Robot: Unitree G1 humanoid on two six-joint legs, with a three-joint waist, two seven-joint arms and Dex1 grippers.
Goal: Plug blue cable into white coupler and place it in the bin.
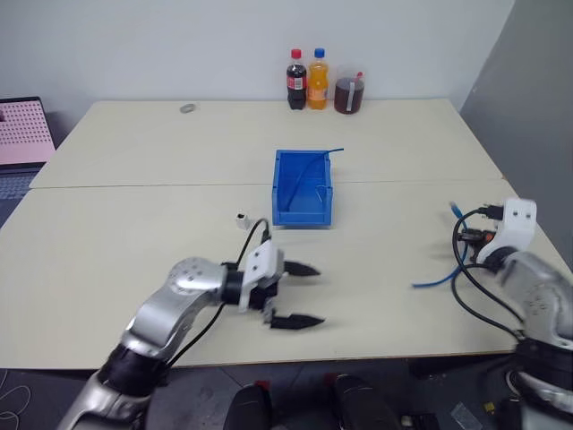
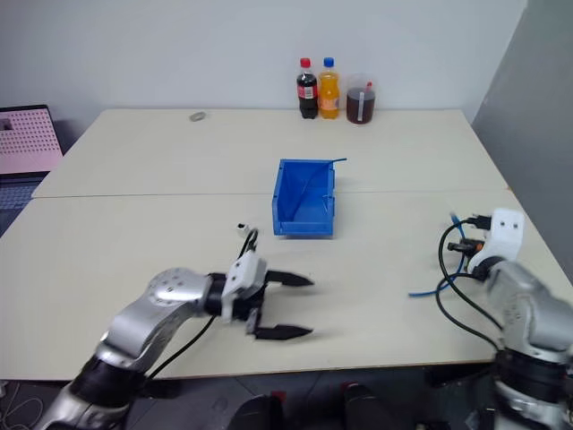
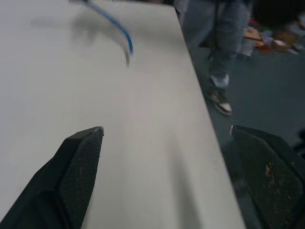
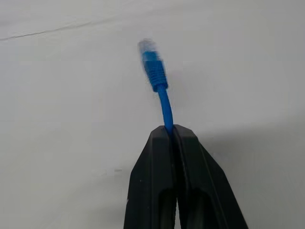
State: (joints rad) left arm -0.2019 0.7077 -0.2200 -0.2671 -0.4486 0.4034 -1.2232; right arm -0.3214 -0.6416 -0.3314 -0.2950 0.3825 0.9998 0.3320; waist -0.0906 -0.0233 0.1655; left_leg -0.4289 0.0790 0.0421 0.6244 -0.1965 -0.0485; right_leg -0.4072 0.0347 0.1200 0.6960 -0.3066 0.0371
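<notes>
Your right gripper [image 4: 172, 131] sits raised at the table's [image 1: 134, 215] right edge, fingers pinched tight on the blue cable [image 4: 162, 95] just behind its plug, which sticks out beyond the tips. The cable's loose end trails across the tabletop beside that arm. Your left gripper [image 1: 295, 294] reaches in low, bent toward the right, fingers spread wide and empty. The white coupler [image 1: 242, 218] stands near the bin [image 1: 303, 186], probably upright.
</notes>
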